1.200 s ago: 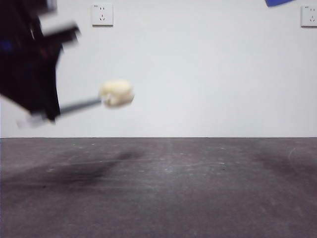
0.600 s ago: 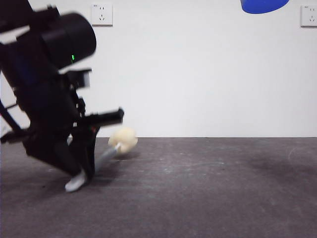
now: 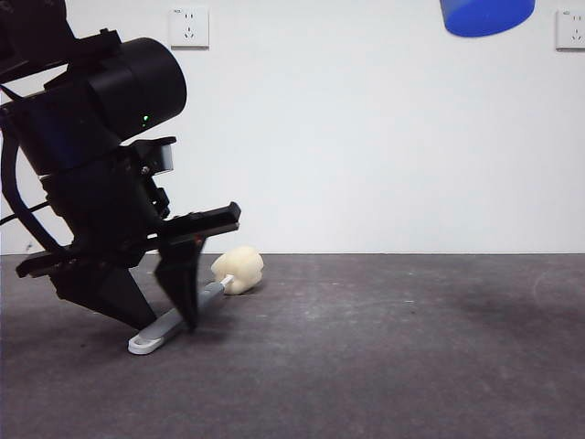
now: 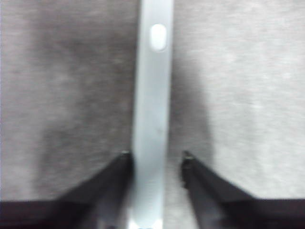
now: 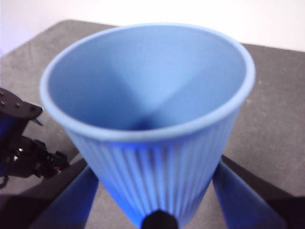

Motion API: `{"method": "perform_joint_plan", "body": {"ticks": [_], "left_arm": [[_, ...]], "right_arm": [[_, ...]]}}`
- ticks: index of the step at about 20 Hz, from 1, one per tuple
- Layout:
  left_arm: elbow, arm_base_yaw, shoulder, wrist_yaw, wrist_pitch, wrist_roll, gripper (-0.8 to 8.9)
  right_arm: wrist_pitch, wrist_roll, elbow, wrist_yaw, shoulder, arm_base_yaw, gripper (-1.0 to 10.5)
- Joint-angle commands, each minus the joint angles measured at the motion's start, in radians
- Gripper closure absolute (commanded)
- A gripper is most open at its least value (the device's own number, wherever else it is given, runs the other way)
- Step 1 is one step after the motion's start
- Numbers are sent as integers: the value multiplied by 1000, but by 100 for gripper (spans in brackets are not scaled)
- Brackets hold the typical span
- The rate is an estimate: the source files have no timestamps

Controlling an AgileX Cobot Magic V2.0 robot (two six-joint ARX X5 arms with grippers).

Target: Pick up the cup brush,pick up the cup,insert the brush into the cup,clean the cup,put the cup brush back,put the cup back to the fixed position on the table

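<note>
The cup brush lies on the table (image 3: 384, 366) at the left, its cream sponge head (image 3: 239, 270) resting on the surface and its grey handle (image 3: 178, 320) pointing toward the front. My left gripper (image 3: 166, 322) is low over the handle. In the left wrist view the handle (image 4: 152, 119) runs between the jaws of the left gripper (image 4: 155, 160), which stand slightly apart from it. My right gripper (image 5: 155, 210) is shut on the blue ribbed cup (image 5: 147, 119), held high and tilted. Only the cup's lower part (image 3: 486, 16) shows at the front view's top right.
Two wall sockets (image 3: 188, 26) (image 3: 570, 29) sit on the white wall behind the table. The left arm's dark body (image 3: 91, 183) fills the left of the front view and also shows in the right wrist view (image 5: 24, 143).
My left gripper came down with the brush from mid-air to the table, where the brush now lies flat. The cup dropped slightly further into view at the top right.
</note>
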Motion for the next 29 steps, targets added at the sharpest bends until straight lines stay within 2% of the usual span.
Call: {"method": "perform_joint_plan", "body": {"ticks": [1, 3, 8, 13, 18, 23, 26, 29], "left_arm": [[-18, 1, 19, 30, -29, -11, 463], [-18, 1, -10, 29, -30, -11, 463], [-18, 1, -144, 30, -92, -2, 463], [-18, -6, -322, 59, -163, 29, 463], [-18, -6, -459, 51, -235, 78, 463], [-18, -6, -500, 49, -258, 102, 463], [-18, -6, -500, 49, -254, 103, 463], [-18, -6, -500, 48, -244, 103, 463]], "right_arm": [[28, 19, -29, -1, 27, 1, 964], [132, 21, -111, -2, 34, 1, 964], [513, 19, -400, -1, 49, -18, 963], [848, 20, -575, -6, 213, -83, 963], [1190, 0, -588, -90, 495, -195, 963], [1460, -47, -587, -204, 736, -290, 964], [1558, -56, -577, -243, 827, -322, 964], [1582, -105, -542, -290, 901, -329, 964]]}}
